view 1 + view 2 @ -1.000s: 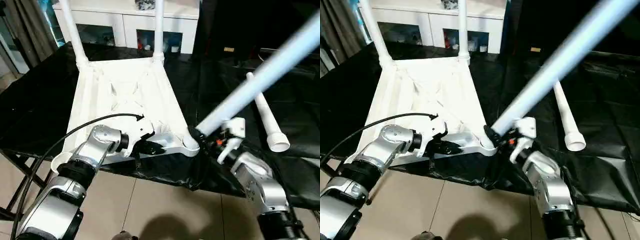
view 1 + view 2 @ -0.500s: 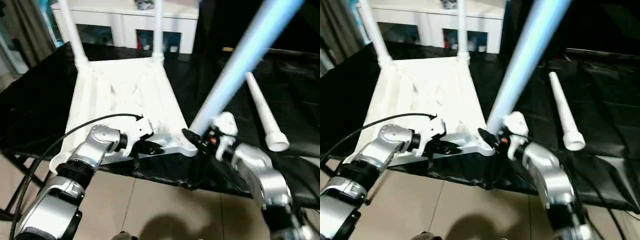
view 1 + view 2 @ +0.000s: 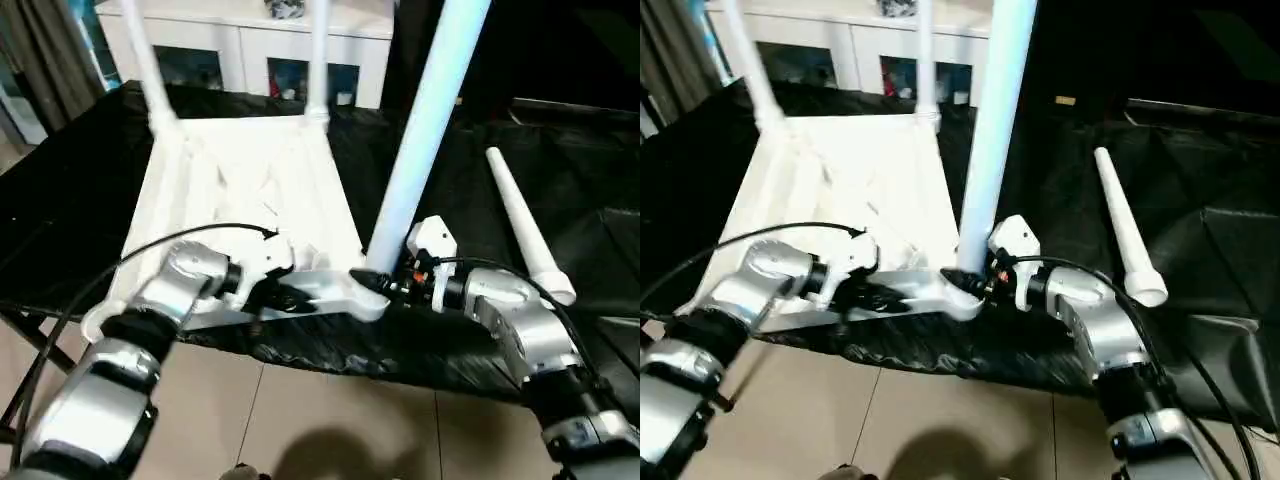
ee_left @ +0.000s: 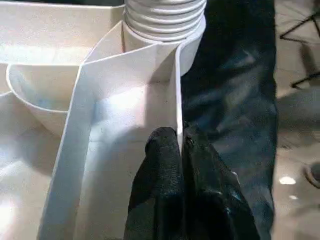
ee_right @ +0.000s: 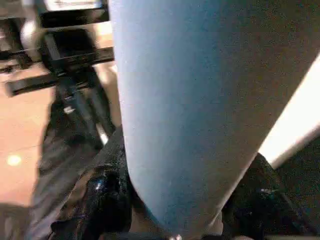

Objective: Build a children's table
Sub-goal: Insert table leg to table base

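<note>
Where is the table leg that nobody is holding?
In the left eye view the loose long white tubular leg lies flat on the black-sheeted work table, on the robot's right, beside the upside-down white plastic table top.

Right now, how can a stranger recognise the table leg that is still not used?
On the black-sheeted work table, look to the robot's right of the upturned white tabletop. The loose leg lies flat on the sheet, alone, with its wider end toward the robot. The other legs stand up from corner sockets.
</note>
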You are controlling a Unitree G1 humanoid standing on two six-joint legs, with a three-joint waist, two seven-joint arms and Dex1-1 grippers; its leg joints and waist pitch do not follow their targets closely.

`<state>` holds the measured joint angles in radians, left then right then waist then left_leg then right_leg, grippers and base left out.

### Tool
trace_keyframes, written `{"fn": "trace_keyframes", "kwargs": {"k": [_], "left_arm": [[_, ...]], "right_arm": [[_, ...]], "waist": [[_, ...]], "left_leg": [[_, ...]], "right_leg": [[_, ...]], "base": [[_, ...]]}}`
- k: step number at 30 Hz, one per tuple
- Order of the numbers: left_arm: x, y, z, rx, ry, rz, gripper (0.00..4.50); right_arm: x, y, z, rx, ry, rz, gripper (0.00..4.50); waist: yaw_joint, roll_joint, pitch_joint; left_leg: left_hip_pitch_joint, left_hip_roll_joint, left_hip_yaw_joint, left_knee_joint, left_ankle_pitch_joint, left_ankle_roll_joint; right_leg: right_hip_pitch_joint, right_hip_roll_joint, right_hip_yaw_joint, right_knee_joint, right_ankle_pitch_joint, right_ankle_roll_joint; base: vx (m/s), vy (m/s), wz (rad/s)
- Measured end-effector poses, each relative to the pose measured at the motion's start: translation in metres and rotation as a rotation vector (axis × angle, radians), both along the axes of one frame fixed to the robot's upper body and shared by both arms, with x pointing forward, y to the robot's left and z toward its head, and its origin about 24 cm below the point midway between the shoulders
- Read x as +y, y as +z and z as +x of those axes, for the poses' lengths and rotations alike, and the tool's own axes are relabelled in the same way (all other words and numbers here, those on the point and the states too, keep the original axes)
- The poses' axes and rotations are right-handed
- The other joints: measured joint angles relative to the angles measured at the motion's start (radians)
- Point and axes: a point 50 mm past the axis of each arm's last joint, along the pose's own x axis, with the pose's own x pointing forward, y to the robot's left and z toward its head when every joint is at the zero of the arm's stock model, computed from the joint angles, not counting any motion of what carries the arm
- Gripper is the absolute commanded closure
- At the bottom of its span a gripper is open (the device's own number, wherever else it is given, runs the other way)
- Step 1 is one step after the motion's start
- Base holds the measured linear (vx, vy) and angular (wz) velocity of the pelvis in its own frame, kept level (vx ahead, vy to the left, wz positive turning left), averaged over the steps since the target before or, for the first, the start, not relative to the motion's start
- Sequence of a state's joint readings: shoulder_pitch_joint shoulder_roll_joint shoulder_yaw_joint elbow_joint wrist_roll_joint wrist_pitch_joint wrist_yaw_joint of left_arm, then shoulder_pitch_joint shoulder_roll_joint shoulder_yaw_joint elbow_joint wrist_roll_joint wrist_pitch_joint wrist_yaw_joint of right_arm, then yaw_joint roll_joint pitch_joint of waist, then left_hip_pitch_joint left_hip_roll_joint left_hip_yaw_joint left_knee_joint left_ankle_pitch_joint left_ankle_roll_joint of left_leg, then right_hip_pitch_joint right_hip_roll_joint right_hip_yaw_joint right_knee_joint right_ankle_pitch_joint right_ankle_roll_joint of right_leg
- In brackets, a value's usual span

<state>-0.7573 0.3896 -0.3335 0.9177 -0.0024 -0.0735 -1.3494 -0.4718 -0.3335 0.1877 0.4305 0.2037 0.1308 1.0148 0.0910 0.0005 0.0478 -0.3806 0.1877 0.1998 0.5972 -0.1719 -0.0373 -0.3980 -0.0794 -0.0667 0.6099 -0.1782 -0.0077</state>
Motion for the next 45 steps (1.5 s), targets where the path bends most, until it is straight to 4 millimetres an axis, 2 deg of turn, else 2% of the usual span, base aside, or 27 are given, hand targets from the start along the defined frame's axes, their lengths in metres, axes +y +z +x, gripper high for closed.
{"fn": "trace_keyframes", "kwargs": {"k": [5,10,13,16,17,18,19,20,21,22,23,24,25,26,27,30,31,37,45], "left_arm": [[0.005,0.003,0.0,0.025,-0.044,0.02,4.5],[0.002,0.003,0.003,0.018,-0.047,0.033,4.5],[-0.001,0.0,0.005,0.008,-0.019,0.041,4.5],[-0.006,-0.003,0.009,-0.013,0.051,0.047,4.5],[-0.009,-0.004,0.012,-0.026,0.103,0.046,4.5],[-0.012,-0.006,0.014,-0.028,0.144,0.038,4.5],[-0.016,-0.006,0.017,-0.037,0.188,0.031,4.5],[-0.021,-0.007,0.018,-0.041,0.217,0.021,4.5],[-0.025,-0.007,0.019,-0.043,0.24,0.012,4.5],[-0.029,-0.007,0.021,-0.045,0.257,0.007,4.5],[-0.037,-0.007,0.021,-0.052,0.274,-0.003,4.5],[-0.038,-0.007,0.023,-0.059,0.305,-0.017,4.5],[-0.04,-0.006,0.024,-0.065,0.325,-0.023,4.5],[-0.043,-0.006,0.024,-0.066,0.337,-0.027,4.5],[-0.047,-0.006,0.025,-0.068,0.349,-0.03,4.5],[-0.054,-0.003,0.028,-0.094,0.392,-0.035,4.5],[-0.055,-0.004,0.028,-0.095,0.395,-0.036,4.5],[-0.051,-0.004,0.028,-0.109,0.381,-0.017,4.5],[-0.043,-0.004,0.027,-0.118,0.373,-0.01,4.5]], "right_arm": [[0.002,0.001,-0.002,0.003,0.103,-0.002,2.6],[0.001,0.0,0.0,-0.003,0.115,-0.004,2.6],[0.002,-0.004,0.002,-0.005,0.08,0.003,2.6],[0.003,-0.01,0.008,-0.022,-0.037,0.008,2.6],[0.004,-0.012,0.013,-0.035,-0.118,0.009,2.6],[0.006,-0.012,0.017,-0.05,-0.18,0.004,2.6],[0.005,-0.012,0.022,-0.065,-0.255,0.002,2.6],[0.005,-0.012,0.025,-0.072,-0.313,0.005,2.6],[0.005,-0.012,0.027,-0.074,-0.365,0.008,2.6],[0.004,-0.013,0.028,-0.077,-0.411,0.013,2.6],[0.0,-0.014,0.03,-0.076,-0.46,0.016,2.6],[0.003,-0.012,0.033,-0.078,-0.488,0.025,2.6],[0.004,-0.011,0.036,-0.08,-0.522,0.028,2.6],[0.008,-0.011,0.039,-0.073,-0.564,0.035,2.61],[0.008,-0.011,0.042,-0.067,-0.61,0.043,2.61],[0.01,-0.009,0.05,-0.052,-0.708,0.054,2.61],[0.012,-0.009,0.051,-0.05,-0.718,0.059,2.61],[0.02,-0.008,0.052,-0.034,-0.689,0.069,2.61],[0.026,-0.006,0.055,-0.052,-0.637,0.017,2.61]], "waist": [[0.009,0.0,0.0],[0.018,0.0,0.0],[0.02,0.0,0.0],[0.013,-0.001,0.003],[0.006,-0.001,0.006],[-0.004,0.002,0.01],[-0.015,0.009,0.015],[-0.024,0.018,0.019],[-0.031,0.024,0.024],[-0.023,0.029,0.027],[-0.006,0.006,0.021],[0.001,-0.031,0.014],[0.004,-0.032,0.015],[0.025,-0.019,0.006],[0.028,0.0,-0.004],[0.014,-0.004,-0.005],[0.01,-0.004,-0.005],[-0.002,-0.004,-0.005],[-0.005,-0.004,-0.005]], "left_leg": [[-0.001,0.0,0.001,0.0,0.0,0.0],[0.001,0.0,0.001,0.0,0.0,0.0],[0.008,0.0,0.001,-0.001,0.0,0.0],[0.019,0.0,-0.001,-0.002,0.0,-0.001],[0.023,0.0,-0.003,-0.002,-0.001,-0.001],[0.024,0.001,-0.008,-0.002,-0.001,-0.001],[0.024,0.002,-0.019,-0.005,-0.002,-0.002],[0.024,0.005,-0.03,-0.007,-0.002,-0.002],[0.017,0.007,-0.037,-0.009,-0.002,-0.002],[0.011,0.006,-0.031,-0.013,-0.002,-0.002],[0.011,0.002,0.002,-0.019,-0.002,-0.002],[0.019,-0.012,0.019,-0.021,-0.001,-0.004],[0.015,-0.016,0.011,-0.006,-0.02,-0.019],[0.009,-0.019,-0.04,0.028,-0.033,-0.014],[0.013,-0.014,-0.065,0.02,-0.028,-0.034],[0.005,-0.003,-0.062,0.019,-0.02,-0.038],[0.003,-0.002,-0.059,0.017,-0.023,-0.034],[0.015,0.003,-0.042,-0.001,-0.022,-0.038],[0.017,0.005,-0.032,-0.003,-0.023,-0.037]], "right_leg": [[0.0,0.0,0.0,-0.001,-0.001,-0.001],[0.001,0.0,0.0,0.0,-0.001,-0.001],[0.006,0.0,0.0,0.0,-0.005,0.005],[0.012,0.0,-0.002,-0.002,-0.006,0.007],[0.014,-0.001,-0.006,-0.007,-0.006,0.007],[0.019,-0.003,-0.017,-0.016,-0.006,0.007],[0.027,-0.013,-0.048,-0.035,-0.006,0.007],[0.04,-0.016,-0.071,-0.053,-0.006,0.007],[0.049,-0.018,-0.084,-0.053,-0.021,0.003],[0.043,-0.016,-0.089,-0.006,-0.049,-0.019],[0.049,-0.023,-0.061,0.064,-0.078,-0.043],[0.047,-0.027,-0.021,0.084,-0.121,0.009],[0.032,-0.031,-0.021,0.084,-0.121,0.008],[0.034,-0.029,-0.031,0.081,-0.117,0.006],[0.03,-0.022,-0.049,0.076,-0.103,0.003],[0.019,-0.009,-0.039,0.064,-0.083,-0.01],[0.019,-0.009,-0.039,0.061,-0.081,-0.01],[0.028,-0.009,-0.037,0.036,-0.069,-0.011],[0.029,-0.009,-0.03,0.035,-0.069,-0.011]], "base": [[0.0,0.0,0.0],[0.0,0.0,0.0],[0.0,0.0,0.0],[-0.02,-0.001,-0.01],[-0.083,0.004,-0.05],[-0.118,0.032,-0.14],[-0.08,0.033,-0.13],[-0.072,0.07,-0.22],[0.0,0.0,0.0],[-0.116,0.078,-0.15],[0.0,0.0,0.0],[0.0,0.0,0.0],[0.058,-0.118,-0.04],[0.097,-0.073,-0.34],[0.097,-0.073,-0.34],[0.025,0.0,-0.08],[0.0,0.0,0.0],[0.0,0.0,0.0],[0.0,0.0,0.0]]}}
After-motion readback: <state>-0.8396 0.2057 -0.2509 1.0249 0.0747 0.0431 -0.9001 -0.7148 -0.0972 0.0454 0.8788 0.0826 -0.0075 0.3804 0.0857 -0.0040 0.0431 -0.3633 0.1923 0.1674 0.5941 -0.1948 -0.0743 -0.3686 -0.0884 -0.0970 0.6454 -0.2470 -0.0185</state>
